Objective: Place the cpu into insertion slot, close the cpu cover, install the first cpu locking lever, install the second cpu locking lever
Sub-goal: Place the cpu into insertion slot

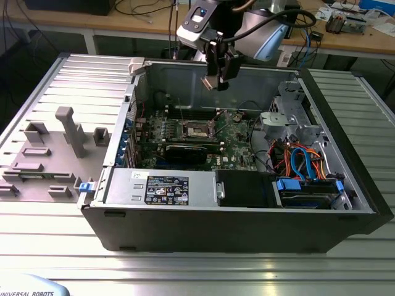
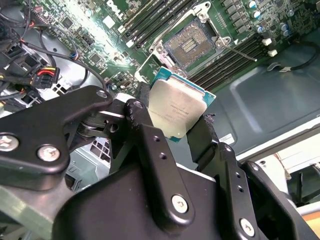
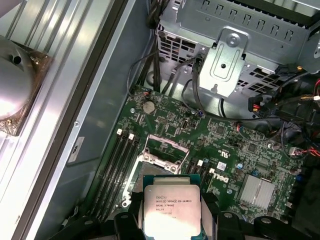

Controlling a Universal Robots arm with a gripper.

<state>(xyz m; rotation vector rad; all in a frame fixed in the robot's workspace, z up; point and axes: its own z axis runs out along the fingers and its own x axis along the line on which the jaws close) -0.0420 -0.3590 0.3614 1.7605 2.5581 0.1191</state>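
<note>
Green circuit board [image 3: 235,150] below, tool [image 2: 174,122] tight around the cpu [image 3: 171,210]: flat, square, dull silver, teal-edged.

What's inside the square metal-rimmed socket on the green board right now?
Nothing: the shiny-rimmed square socket sits open, its dark centre bare, in the second wrist view. The flat silver-topped cpu is clamped in the black gripper, apart from it. No part of the centre is covered.
</note>
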